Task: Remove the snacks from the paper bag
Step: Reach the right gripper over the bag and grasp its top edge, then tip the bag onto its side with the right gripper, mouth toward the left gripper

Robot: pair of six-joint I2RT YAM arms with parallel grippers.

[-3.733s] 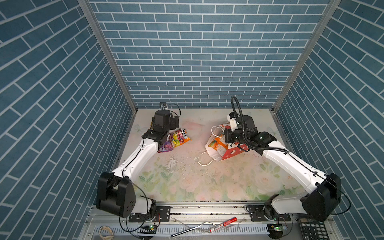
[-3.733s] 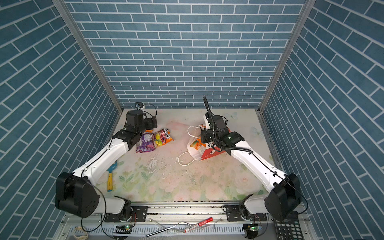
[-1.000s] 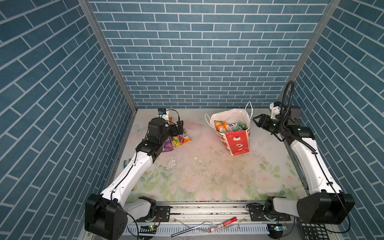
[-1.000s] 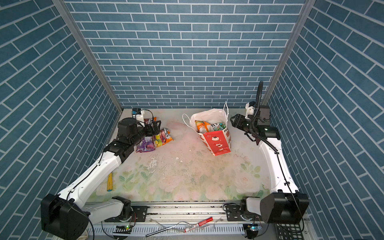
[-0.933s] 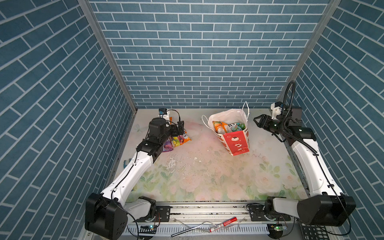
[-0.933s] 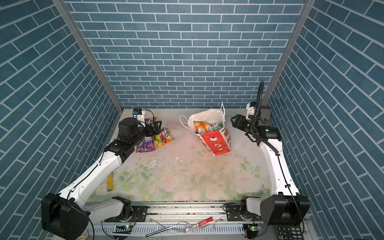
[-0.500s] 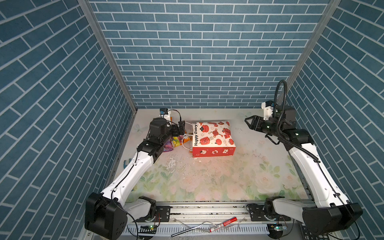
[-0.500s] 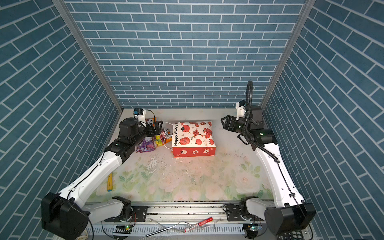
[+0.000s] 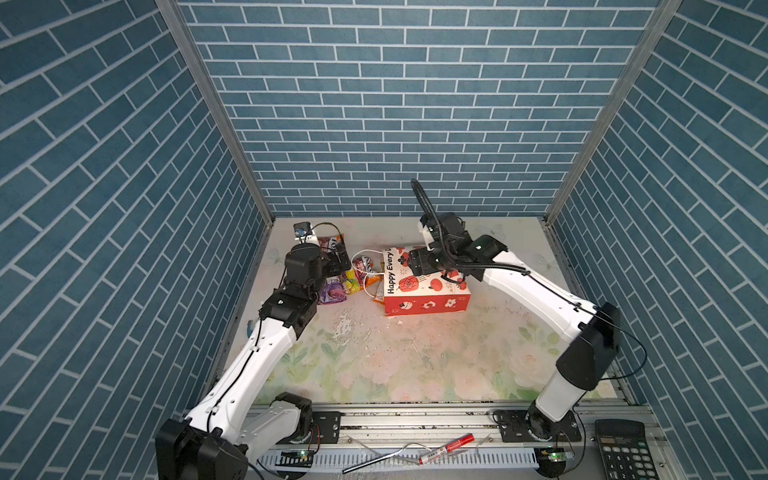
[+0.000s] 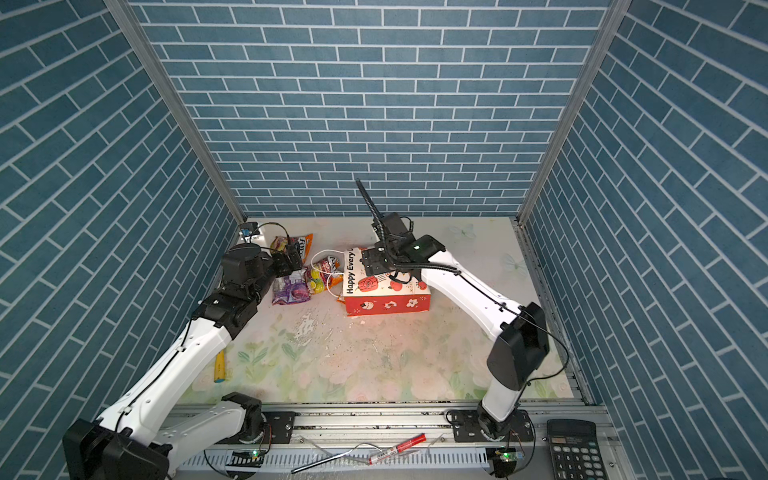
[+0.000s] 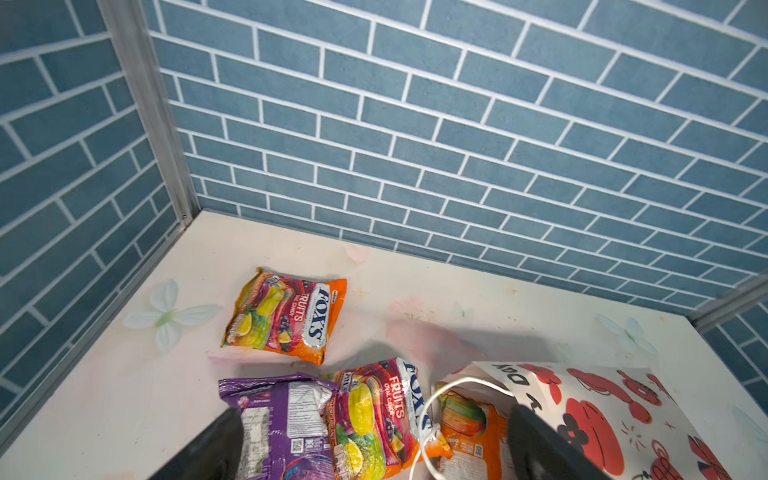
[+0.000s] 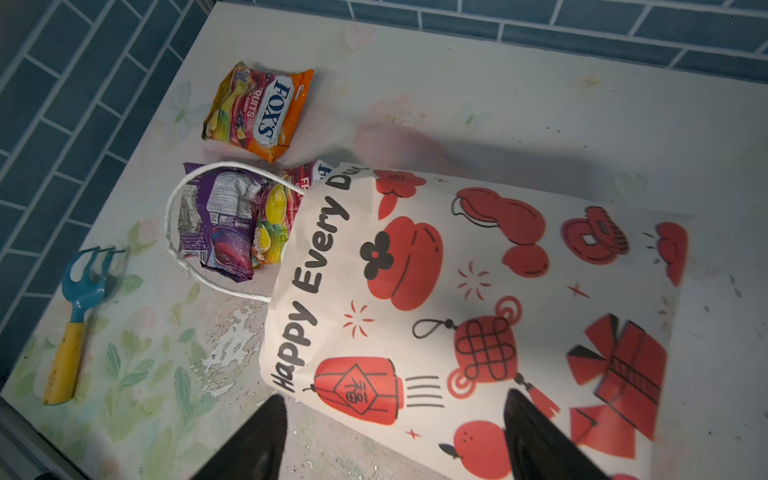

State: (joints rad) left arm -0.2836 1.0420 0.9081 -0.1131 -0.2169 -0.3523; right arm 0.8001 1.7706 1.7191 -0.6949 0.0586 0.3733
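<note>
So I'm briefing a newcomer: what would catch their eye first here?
The paper bag lying on its side, centre-back, white face with red prints up, the right gripper open above it. Then the bright snacks heaped at its mouth, toward the back left corner, by the open left gripper.

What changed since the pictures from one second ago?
The white-and-red paper gift bag fell from upright onto its side, mouth toward the glossy snack packets at left. The right gripper came from the bag's right to above it, open. The left gripper stayed open beside the packets.
</note>
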